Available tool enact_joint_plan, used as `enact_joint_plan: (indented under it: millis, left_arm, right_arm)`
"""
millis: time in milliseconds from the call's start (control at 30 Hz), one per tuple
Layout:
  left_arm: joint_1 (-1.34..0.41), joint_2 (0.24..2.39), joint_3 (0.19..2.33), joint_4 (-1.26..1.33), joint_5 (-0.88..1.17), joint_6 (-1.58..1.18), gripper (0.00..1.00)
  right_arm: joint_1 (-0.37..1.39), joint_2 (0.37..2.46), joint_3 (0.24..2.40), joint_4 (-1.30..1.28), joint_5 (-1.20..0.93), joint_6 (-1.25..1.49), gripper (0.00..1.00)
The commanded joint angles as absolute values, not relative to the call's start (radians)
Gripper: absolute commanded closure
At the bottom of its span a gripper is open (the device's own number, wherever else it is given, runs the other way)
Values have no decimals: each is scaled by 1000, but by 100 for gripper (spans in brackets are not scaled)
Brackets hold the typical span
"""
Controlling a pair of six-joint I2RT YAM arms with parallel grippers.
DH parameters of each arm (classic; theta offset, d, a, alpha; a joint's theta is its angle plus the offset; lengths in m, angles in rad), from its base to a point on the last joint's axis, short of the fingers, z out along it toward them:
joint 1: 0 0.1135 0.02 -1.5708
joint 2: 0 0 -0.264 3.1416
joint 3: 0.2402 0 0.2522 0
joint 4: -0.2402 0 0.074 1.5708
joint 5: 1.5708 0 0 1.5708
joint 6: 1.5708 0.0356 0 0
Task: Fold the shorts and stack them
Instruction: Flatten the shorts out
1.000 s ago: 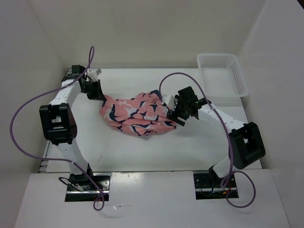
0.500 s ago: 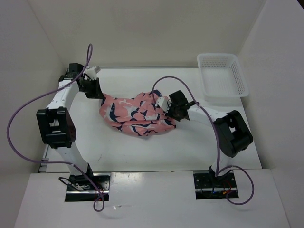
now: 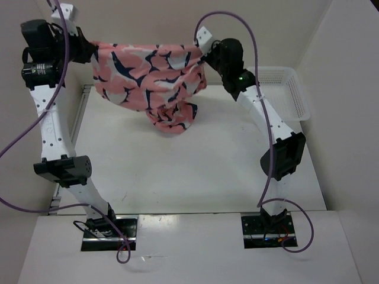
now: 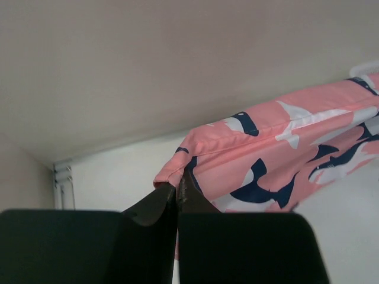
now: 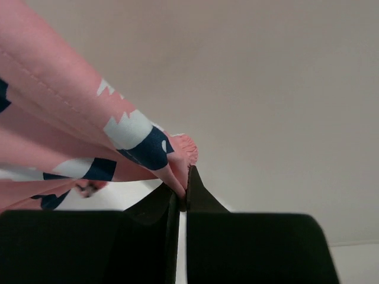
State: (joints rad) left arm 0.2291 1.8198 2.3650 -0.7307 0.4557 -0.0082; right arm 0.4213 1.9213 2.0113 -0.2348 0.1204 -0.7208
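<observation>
The salmon-pink shorts (image 3: 148, 74) with navy and white shapes hang stretched in the air between both arms, high above the table. My left gripper (image 3: 90, 52) is shut on the left corner of the shorts (image 4: 249, 154); its jaws pinch the hem. At the other end my right gripper (image 3: 204, 54) is shut on the right corner of the shorts (image 5: 77, 124), with fabric squeezed between the jaws. The top edge runs taut from one gripper to the other, and the lower part droops in loose folds toward the table.
A white mesh basket (image 3: 293, 89) stands at the back right of the white table (image 3: 177, 171), partly behind the right arm. Walls close in the back and both sides. Purple cables loop off both arms.
The right gripper closed on the shorts' right corner. Both arms then rose from the table and lifted the bunched shorts up, spreading them out between them.
</observation>
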Motion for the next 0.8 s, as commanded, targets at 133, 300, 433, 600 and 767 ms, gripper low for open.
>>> enact_joint_plan:
  millis: [133,300,433,600,767]
  left_arm:
    - [261,1662,2267,-739,402,0,100]
    - [261,1432,1808,-721,402,0,99]
    - [261,1283,1501,-804,422,0,99]
    - [261,1114,1350,-815,370,0,100]
    - [271,1146,1692,-686,169,0,100]
  right_arm:
    - [432,1800,2051,-256,262,-724,100]
    - [500,1599,1634,-307,271,-886,100]
    - [523,1425,1335,-545,178,-963,100]
    - [581,1230,1224,-600,61,-959,100]
    - [581,1296,1449,-430,66,-812,100]
